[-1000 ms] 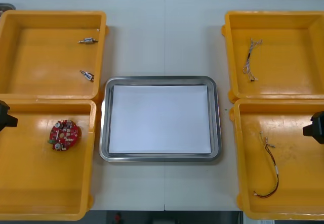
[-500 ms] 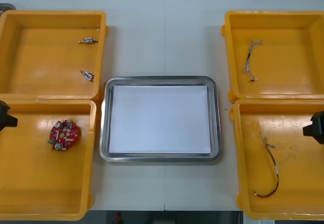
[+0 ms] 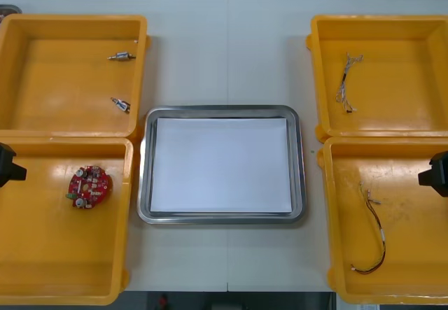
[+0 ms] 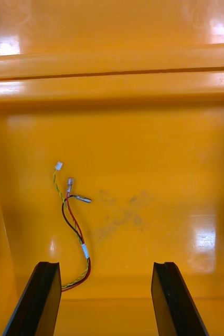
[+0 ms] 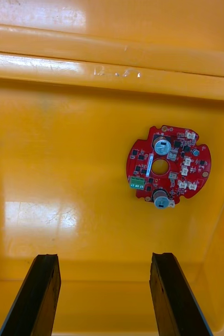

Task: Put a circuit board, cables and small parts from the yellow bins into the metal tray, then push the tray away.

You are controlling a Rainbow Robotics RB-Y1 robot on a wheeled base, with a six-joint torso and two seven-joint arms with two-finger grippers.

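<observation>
Red board [image 3: 89, 186] sits toward the far edge of your near-left bin [image 3: 63, 268], left gripper [image 5: 104, 257] wide open; right gripper [image 4: 105, 265] wide too, cable [image 4: 75, 223] by its finger.

No writing, number or brand can be read here. The round red circuit board [image 5: 174, 168] bears tiny white marks too small to make out. Faint scratches on the wall of its yellow bin [image 5: 117, 72] spell nothing legible.
</observation>
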